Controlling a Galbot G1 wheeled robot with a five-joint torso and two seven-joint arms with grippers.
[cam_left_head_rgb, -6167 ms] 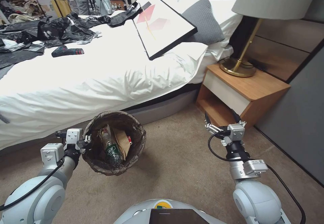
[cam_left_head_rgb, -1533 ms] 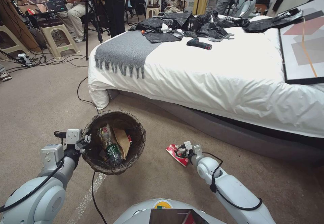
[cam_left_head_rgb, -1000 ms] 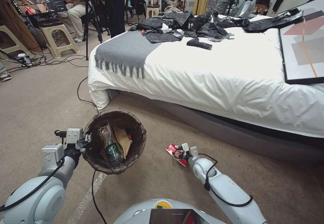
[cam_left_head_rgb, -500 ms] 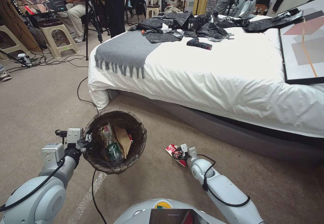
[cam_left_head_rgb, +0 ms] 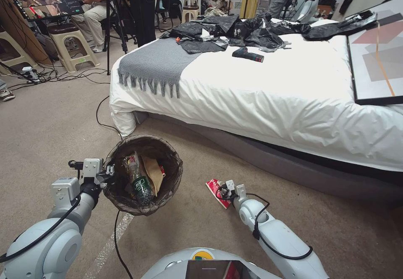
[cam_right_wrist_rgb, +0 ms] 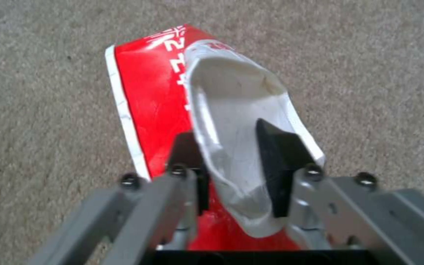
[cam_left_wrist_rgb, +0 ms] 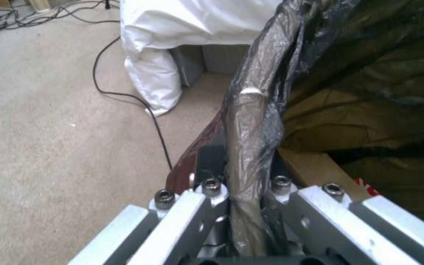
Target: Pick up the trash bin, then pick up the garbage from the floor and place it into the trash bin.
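The trash bin [cam_left_head_rgb: 168,186], lined with a dark bag, hangs just above the floor [cam_left_head_rgb: 54,127] at lower left. My left gripper [cam_left_head_rgb: 108,172] is shut on its rim; the left wrist view shows the bag-wrapped rim [cam_left_wrist_rgb: 251,121] pinched in the left gripper [cam_left_wrist_rgb: 244,176]. In the bin lie a green-labelled bottle [cam_left_head_rgb: 141,185] and brown paper [cam_left_head_rgb: 153,173]. To the bin's right, a red-and-white packet [cam_left_head_rgb: 214,186] of garbage lies low at the carpet. My right gripper [cam_left_head_rgb: 224,188] is closing on it. In the right wrist view the right gripper [cam_right_wrist_rgb: 226,134] is closing on the packet [cam_right_wrist_rgb: 148,92] by one wall of its white opening.
A white bed [cam_left_head_rgb: 252,90] with a grey throw [cam_left_head_rgb: 155,62], black bags [cam_left_head_rgb: 243,29] and a framed picture [cam_left_head_rgb: 375,60] runs across the far side. A black cable [cam_left_head_rgb: 100,111] and a white tape line [cam_left_head_rgb: 121,228] cross the carpet near the bin. Stools and people are at far left.
Since 6.2 s ago the view has swung from the nightstand to the bed's foot end. My right gripper, then open in the air, has come down and is closing on the packet. The last second shows only slight shifts.
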